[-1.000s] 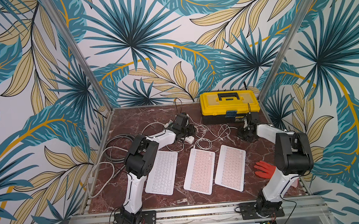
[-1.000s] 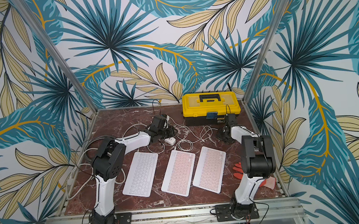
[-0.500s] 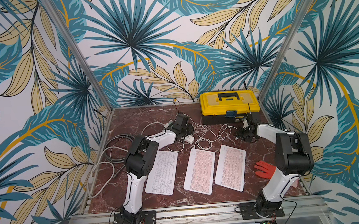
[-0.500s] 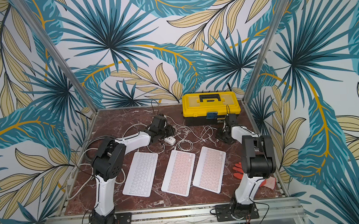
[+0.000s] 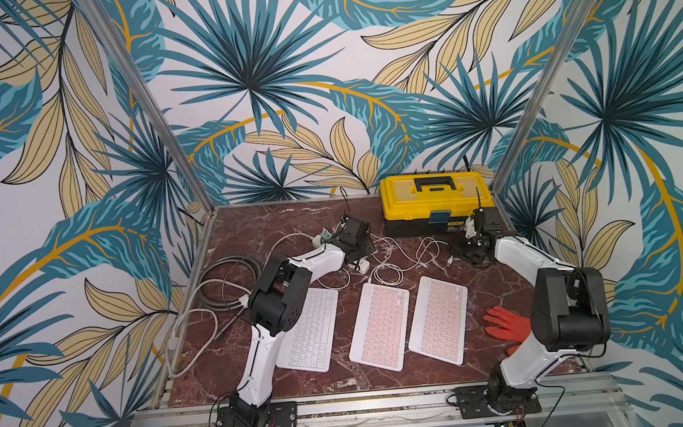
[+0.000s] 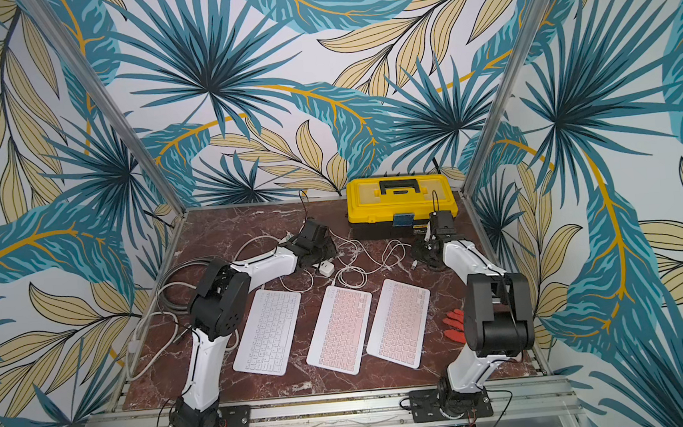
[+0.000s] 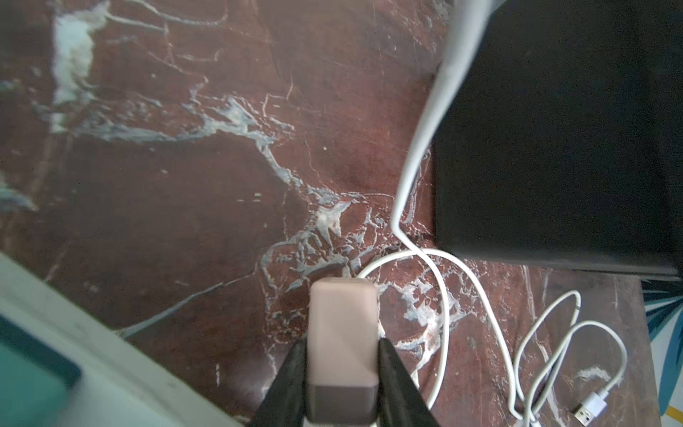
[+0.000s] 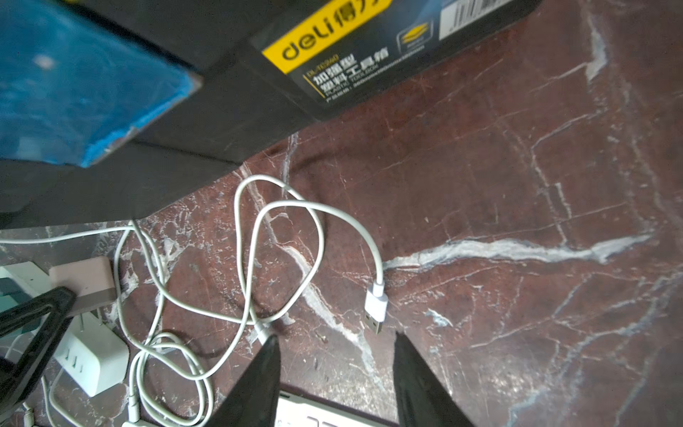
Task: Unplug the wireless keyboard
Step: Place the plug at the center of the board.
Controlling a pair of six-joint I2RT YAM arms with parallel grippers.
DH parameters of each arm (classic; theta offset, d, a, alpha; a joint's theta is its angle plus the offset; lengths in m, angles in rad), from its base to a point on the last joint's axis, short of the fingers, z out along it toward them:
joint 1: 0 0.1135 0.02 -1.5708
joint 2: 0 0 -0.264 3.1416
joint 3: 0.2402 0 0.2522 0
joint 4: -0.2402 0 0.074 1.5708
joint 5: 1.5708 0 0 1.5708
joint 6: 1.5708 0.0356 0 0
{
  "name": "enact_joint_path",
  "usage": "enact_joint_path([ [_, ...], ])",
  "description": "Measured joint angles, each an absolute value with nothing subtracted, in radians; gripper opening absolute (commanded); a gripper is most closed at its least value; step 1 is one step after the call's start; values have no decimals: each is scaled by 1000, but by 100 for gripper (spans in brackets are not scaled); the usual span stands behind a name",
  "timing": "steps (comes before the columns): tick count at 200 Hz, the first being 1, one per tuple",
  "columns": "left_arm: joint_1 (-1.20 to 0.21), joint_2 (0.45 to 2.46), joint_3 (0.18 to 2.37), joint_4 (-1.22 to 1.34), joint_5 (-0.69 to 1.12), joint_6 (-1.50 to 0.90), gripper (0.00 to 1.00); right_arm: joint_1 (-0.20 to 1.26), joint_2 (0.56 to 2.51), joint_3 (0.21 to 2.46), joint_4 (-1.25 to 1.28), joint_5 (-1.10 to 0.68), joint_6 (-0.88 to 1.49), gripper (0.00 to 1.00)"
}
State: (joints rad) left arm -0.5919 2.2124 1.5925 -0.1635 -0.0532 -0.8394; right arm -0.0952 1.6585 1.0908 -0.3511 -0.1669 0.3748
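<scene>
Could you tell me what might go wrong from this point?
The left gripper pinches the pink adapter near its end; it could slip out.
The white cable loops lie tangled beside it, so lifting may drag the white charger.
The right gripper is open with the USB plug loose ahead; it may nudge it.

The desk point(image 5: 270, 224) is red-brown marble veined white. The toolbox point(image 5: 434, 201) is yellow over black. Before it: white cables point(image 8: 376, 299), a pink charger point(image 7: 342, 332), one white keyboard point(image 5: 313, 329), two pink keyboards point(image 5: 380, 326), a red glove point(image 5: 507, 326).
</scene>
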Motion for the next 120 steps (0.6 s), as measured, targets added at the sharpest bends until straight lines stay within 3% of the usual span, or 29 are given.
enact_joint_path([
  [66, -592, 2212, 1607, -175, -63, -844, 83, -24, 1620, 1085, -396, -142, 343, 54],
  [120, -589, 2162, 1590, -202, -3, -814, 84, 105, 1589, 1084, -397, -147, 332, 55],
])
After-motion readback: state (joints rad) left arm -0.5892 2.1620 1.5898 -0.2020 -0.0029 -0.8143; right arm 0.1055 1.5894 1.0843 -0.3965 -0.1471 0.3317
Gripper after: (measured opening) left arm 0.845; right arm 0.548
